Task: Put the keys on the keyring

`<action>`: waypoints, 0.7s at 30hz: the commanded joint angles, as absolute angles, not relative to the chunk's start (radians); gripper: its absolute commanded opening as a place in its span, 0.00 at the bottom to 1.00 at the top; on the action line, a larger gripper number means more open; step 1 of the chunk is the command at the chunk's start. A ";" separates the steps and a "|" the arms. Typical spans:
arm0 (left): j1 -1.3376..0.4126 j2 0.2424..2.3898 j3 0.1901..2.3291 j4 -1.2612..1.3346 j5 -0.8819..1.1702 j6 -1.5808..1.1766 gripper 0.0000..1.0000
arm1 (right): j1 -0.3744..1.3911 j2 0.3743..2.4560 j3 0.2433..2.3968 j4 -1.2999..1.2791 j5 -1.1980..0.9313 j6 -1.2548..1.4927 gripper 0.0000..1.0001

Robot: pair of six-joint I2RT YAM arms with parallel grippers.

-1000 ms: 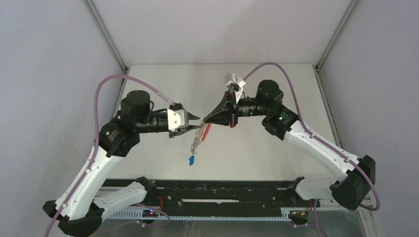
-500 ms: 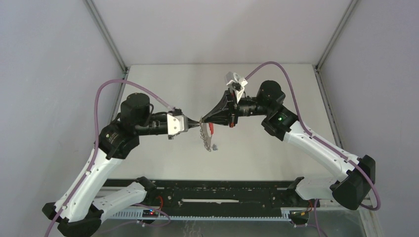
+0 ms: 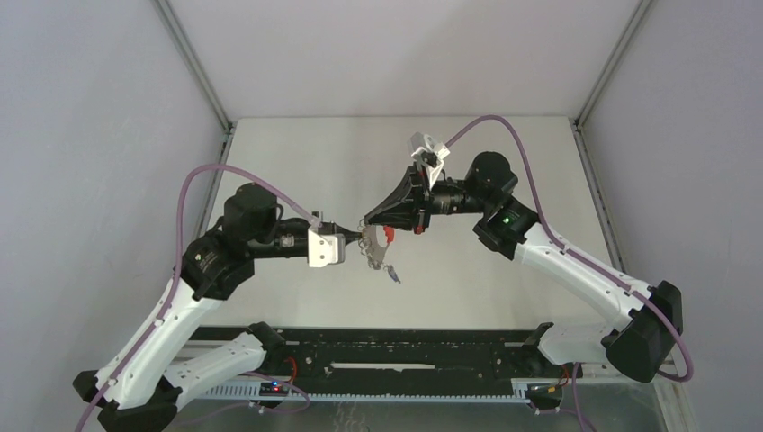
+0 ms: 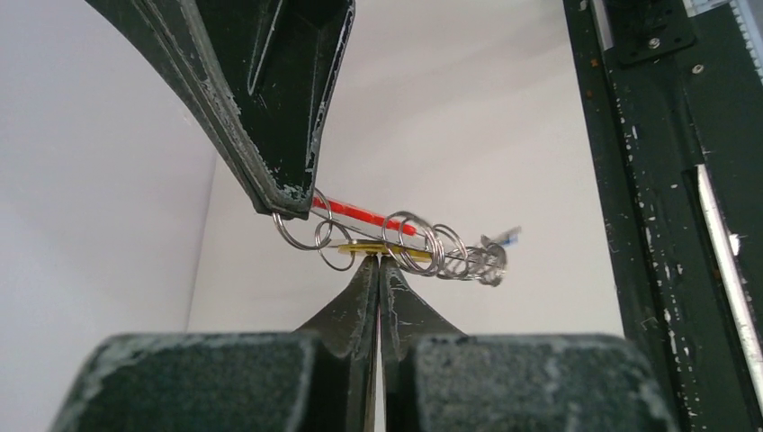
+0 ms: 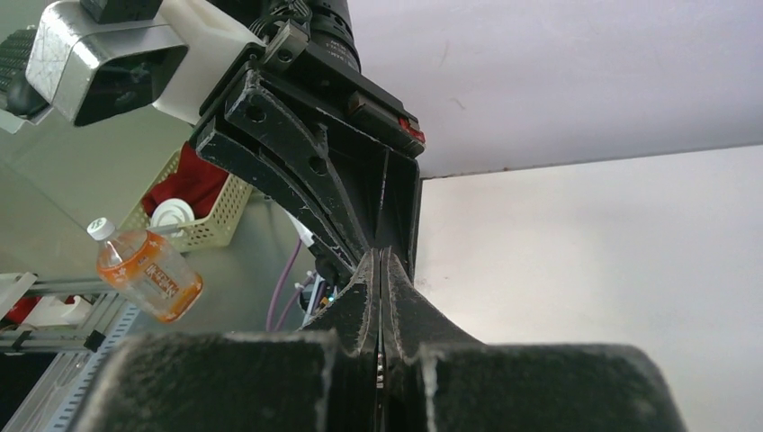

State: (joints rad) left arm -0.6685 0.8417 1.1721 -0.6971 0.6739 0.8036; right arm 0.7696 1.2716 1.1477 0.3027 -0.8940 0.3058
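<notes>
The keyring is a red tag (image 3: 387,236) (image 4: 364,213) joined to a chain of grey metal rings (image 3: 382,256) (image 4: 432,247), held in the air over the table. My right gripper (image 3: 364,221) (image 5: 380,256) is shut on the chain's end ring; its fingers (image 4: 270,108) show in the left wrist view. The blue-headed key (image 3: 396,276) (image 4: 508,238) hangs at the chain's free end. My left gripper (image 3: 359,238) (image 4: 378,258) is shut, its tips pinching the yellow-orange key (image 4: 364,247), which lies edge-on among the rings. In the right wrist view the keyring is almost wholly hidden.
A black rail (image 3: 396,346) (image 4: 666,180) runs along the table's near edge. Grey walls close in the left, right and back. Off the table, the right wrist view shows an orange drink bottle (image 5: 144,270) and a yellow basket (image 5: 202,207).
My left gripper has closed and come nearer and lower, up against the right gripper's tip. The chain with the blue key has swung from lower left to lower right.
</notes>
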 commanded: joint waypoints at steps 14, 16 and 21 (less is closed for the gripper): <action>-0.682 0.766 1.189 -0.662 0.570 0.636 0.24 | 0.773 1.194 1.004 0.565 -0.829 0.383 0.00; -0.681 0.764 1.200 -0.639 0.557 0.589 0.30 | 0.775 1.192 0.991 0.599 -0.834 0.394 0.00; -0.677 0.805 1.233 -0.574 0.532 0.466 0.49 | 0.784 1.193 0.983 0.660 -0.849 0.407 0.00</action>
